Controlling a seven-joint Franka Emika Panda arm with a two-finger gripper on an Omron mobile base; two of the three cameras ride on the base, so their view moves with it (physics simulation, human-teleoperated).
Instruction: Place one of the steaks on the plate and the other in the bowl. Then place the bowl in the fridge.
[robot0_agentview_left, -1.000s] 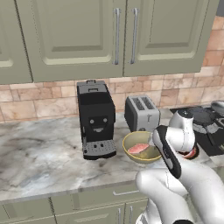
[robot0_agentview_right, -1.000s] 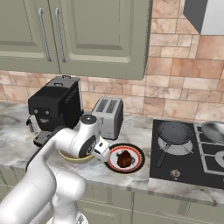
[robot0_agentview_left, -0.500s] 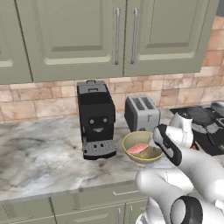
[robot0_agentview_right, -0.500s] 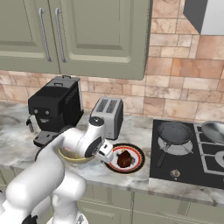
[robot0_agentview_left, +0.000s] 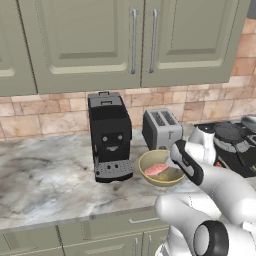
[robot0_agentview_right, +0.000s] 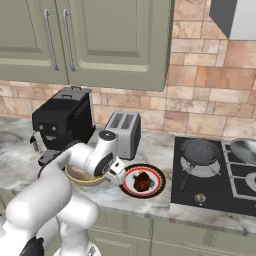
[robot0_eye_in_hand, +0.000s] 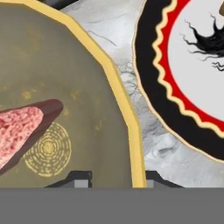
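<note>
The olive-tan bowl (robot0_agentview_left: 160, 181) stands on the counter in front of the toaster, with the pale pink steak (robot0_agentview_left: 156, 170) lying inside it. To its right sits the plate (robot0_agentview_right: 158, 174), carrying the dark brown steak (robot0_agentview_right: 142, 181). My gripper (robot0_agentview_right: 117, 174) reaches down at the bowl's right side, between bowl (robot0_agentview_right: 80, 176) and plate. In the hand view my gripper (robot0_eye_in_hand: 118, 179) straddles the yellow rim of the bowl (robot0_eye_in_hand: 119, 97), one fingertip inside, one outside, still open around it. The steak (robot0_eye_in_hand: 19, 131) and the plate's black rim (robot0_eye_in_hand: 148, 87) lie to either side. The fridge is out of view.
A black coffee machine (robot0_agentview_left: 110, 135) stands left of the bowl and a silver toaster (robot0_agentview_left: 161, 129) behind it. The stove holds a dark pan (robot0_agentview_right: 199, 150) and a silver pan (robot0_agentview_right: 245, 149) to the right. Wall cabinets hang overhead.
My hand has dropped lower at the bowl's right side and its jaws are still apart around the rim. The bowl, with its steak, has shifted slightly left; the plate and its steak have not moved.
</note>
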